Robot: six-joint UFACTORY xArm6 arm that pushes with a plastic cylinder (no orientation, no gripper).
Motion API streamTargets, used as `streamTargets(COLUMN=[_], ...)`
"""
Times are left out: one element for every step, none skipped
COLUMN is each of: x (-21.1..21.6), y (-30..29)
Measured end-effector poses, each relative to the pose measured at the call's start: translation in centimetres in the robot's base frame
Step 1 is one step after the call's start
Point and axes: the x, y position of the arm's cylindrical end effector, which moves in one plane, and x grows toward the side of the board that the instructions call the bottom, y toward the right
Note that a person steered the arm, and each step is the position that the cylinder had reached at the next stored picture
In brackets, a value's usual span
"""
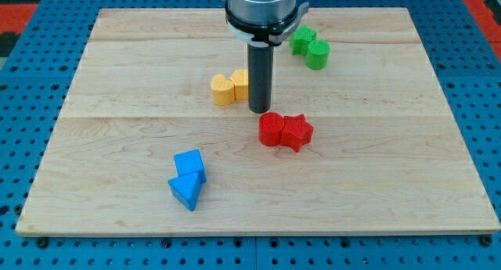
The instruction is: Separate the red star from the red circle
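Observation:
The red circle and the red star lie touching each other near the middle of the wooden board, the circle on the view's left of the star. My tip stands just above the red circle toward the view's top, close to its upper left edge. I cannot tell whether it touches the circle.
A yellow heart and a yellow block sit just left of the rod. A green star and a green cylinder lie at the view's top right. A blue cube and a blue triangle lie at the bottom left.

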Motion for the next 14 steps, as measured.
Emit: streamTargets(x=[0.0, 0.0, 0.0, 0.0, 0.9, 3.6, 5.0, 7.0, 7.0, 7.3, 7.4, 9.0, 10.6, 11.0], y=[0.0, -0.1, -0.1, 0.0, 3.7, 3.4, 2.7, 2.8, 3.0, 3.0, 3.0, 5.5, 11.6, 12.2])
